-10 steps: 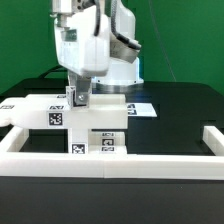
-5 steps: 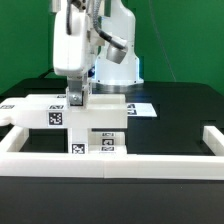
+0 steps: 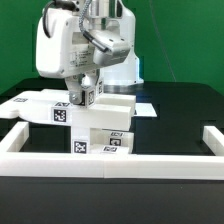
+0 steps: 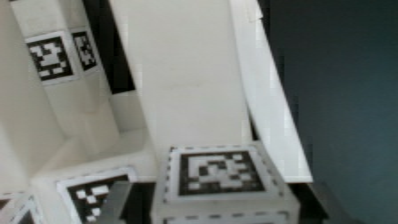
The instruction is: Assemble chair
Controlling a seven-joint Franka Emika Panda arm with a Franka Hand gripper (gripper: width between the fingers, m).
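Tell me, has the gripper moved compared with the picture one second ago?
Yes. In the exterior view the gripper, shut on a chair part, has turned almost on the spot, judged against the white border rail in front.

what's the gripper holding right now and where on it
The gripper is shut on a small upright tagged part of the chair, gripping near its top; the exact finger contact is hidden.

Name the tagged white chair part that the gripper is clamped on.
The small tagged block on top of the chair stack: the gripper is shut on it. The wide base block against the front rail has turned with it; the marker board lies untouched.
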